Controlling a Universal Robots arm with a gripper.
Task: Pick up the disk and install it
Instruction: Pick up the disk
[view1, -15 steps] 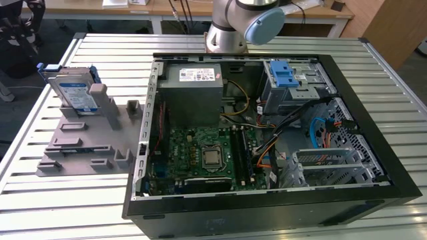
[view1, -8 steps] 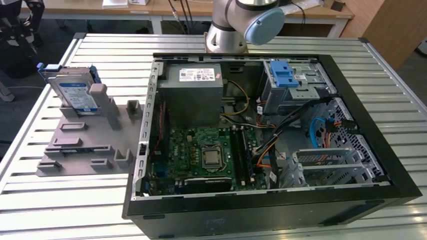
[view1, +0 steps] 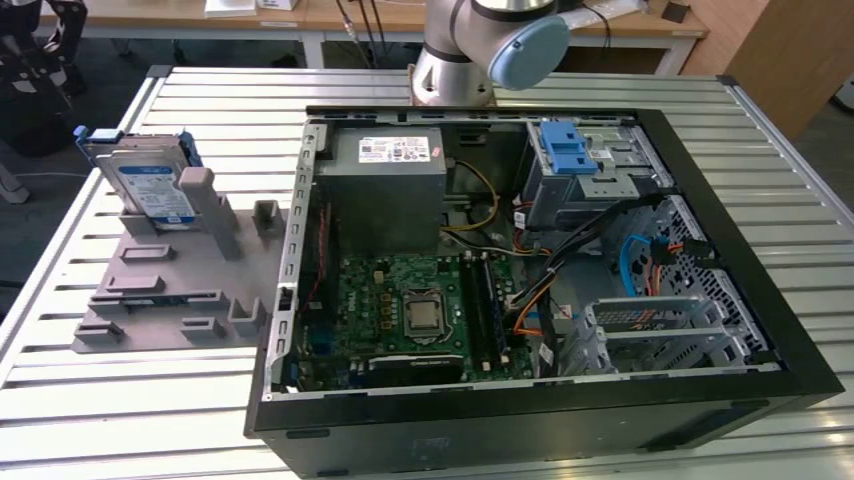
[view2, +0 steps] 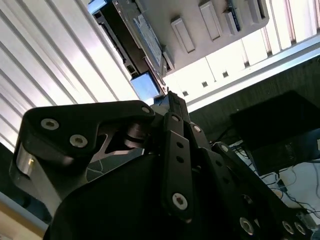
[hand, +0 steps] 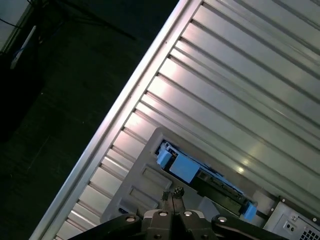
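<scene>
The disk (view1: 144, 183) stands on edge in a slot of the grey fixture (view1: 167, 290), on the exterior view's left, with blue rails on its sides and a blue-and-white label facing the front. Both wrist views look down on it: the disk (hand: 184, 169) shows its blue rail end, and the disk (view2: 146, 42) shows its label. My gripper (hand: 172, 193) hangs above the disk, apart from it, with the fingertips pressed together on nothing. The gripper (view2: 170, 98) looks the same in the second wrist view.
An open computer case (view1: 747, 300) lies on the slatted metal table (view1: 214, 90). Inside it are a grey power supply box (view1: 387, 190), a motherboard (view1: 400, 310) and a metal cage with a blue latch (view1: 574, 160). The arm's base (view1: 454, 70) stands behind the case.
</scene>
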